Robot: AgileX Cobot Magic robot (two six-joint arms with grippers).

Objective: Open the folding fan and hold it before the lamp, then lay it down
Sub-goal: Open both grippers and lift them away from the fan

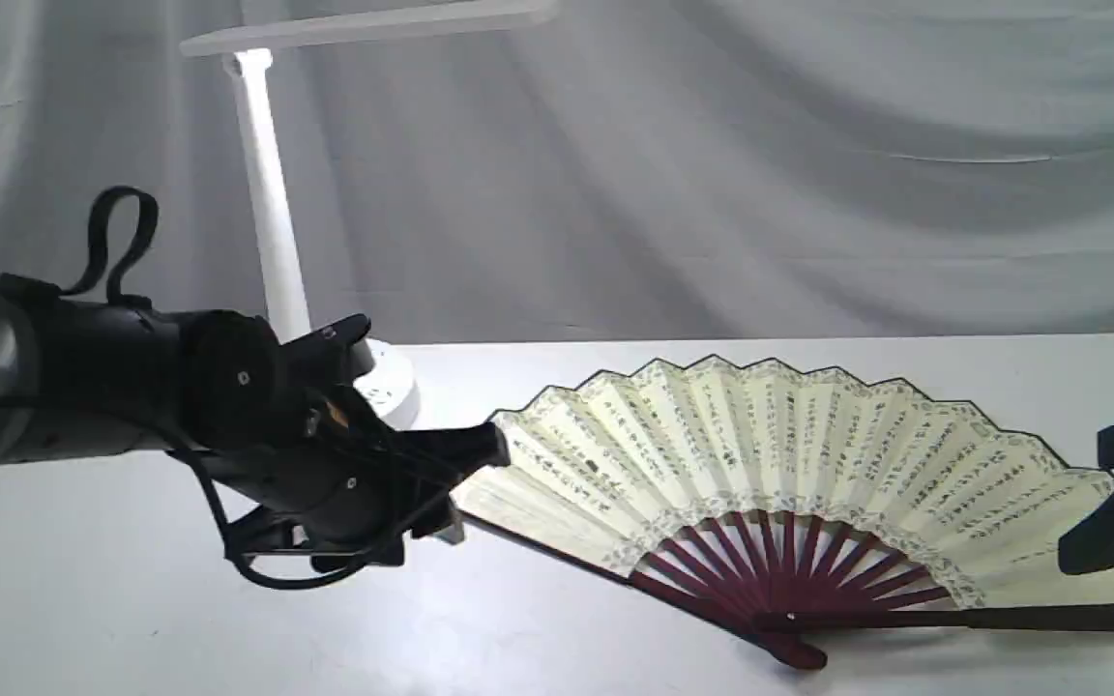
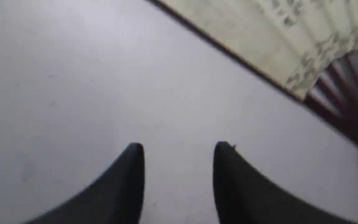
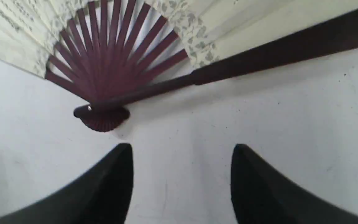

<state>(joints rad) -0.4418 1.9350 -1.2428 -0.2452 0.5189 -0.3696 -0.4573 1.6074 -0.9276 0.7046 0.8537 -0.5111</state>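
Observation:
The folding fan lies spread open and flat on the white table, cream leaf with black calligraphy toward the back, maroon ribs and pivot toward the front. The white lamp stands at the back left, its bar head high above and its round base partly hidden by my left arm. My left gripper hovers just off the fan's left guard, open, with only bare table between its fingers. My right gripper is at the fan's right end, open and holding nothing, with the dark guard stick beyond its tips.
A white tabletop carries everything. Grey draped cloth hangs behind the table. The bulky black left arm with its cables reaches in from the left in front of the lamp's base.

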